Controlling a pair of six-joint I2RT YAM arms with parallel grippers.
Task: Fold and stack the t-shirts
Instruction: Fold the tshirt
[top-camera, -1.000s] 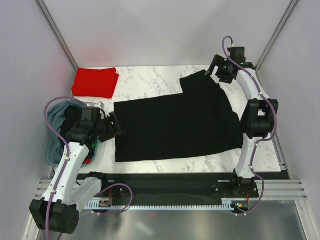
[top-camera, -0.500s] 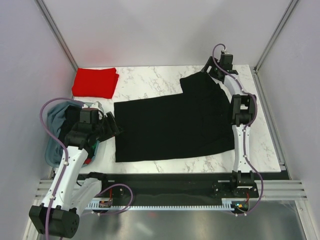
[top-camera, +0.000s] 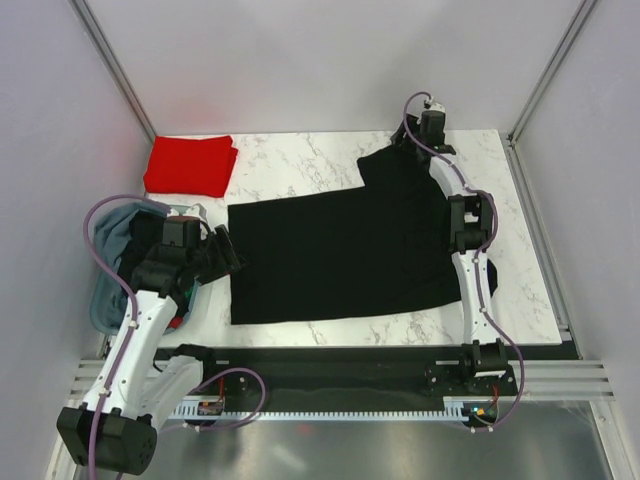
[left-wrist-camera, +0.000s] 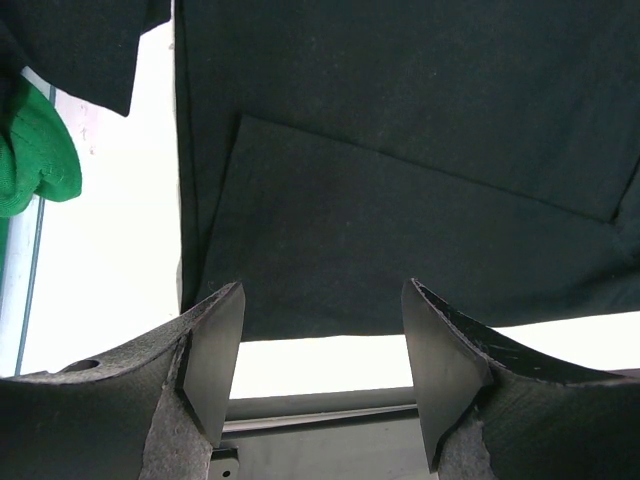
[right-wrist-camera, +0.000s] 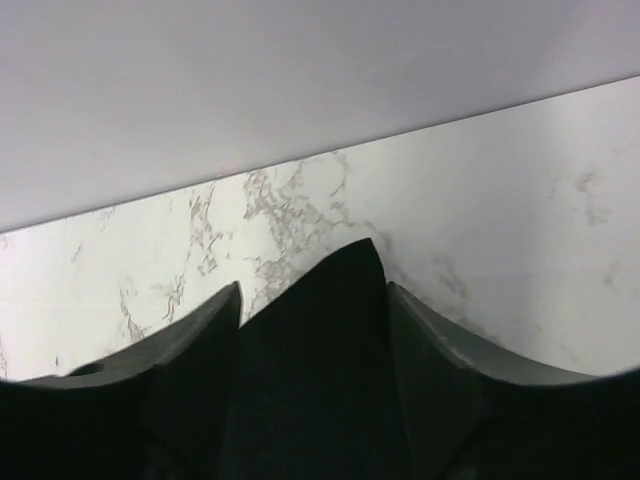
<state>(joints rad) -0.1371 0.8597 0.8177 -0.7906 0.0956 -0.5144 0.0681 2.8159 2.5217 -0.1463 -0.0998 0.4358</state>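
Top view: you see the large black soft t-shirt (top-camera: 350, 255) flat at table centre and the folded red t-shirt (top-camera: 190, 165) at 10 o'clock.
Left wrist: left gripper (left-wrist-camera: 322, 290) spread wide over the black hem; bunched green cloth (left-wrist-camera: 35, 150) at 9 o'clock.
Right wrist: right gripper (right-wrist-camera: 313, 290) closing, straddling a black tip.

Walled lab cell, marble tabletop (top-camera: 300, 160)

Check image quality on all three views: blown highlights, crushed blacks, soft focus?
Top external: even light, sharp; the black t-shirt is crushed to a near-flat patch. Left wrist: the table is blown out to white. Right wrist: the right gripper is dark and soft-edged up close; marble veins read clearly.
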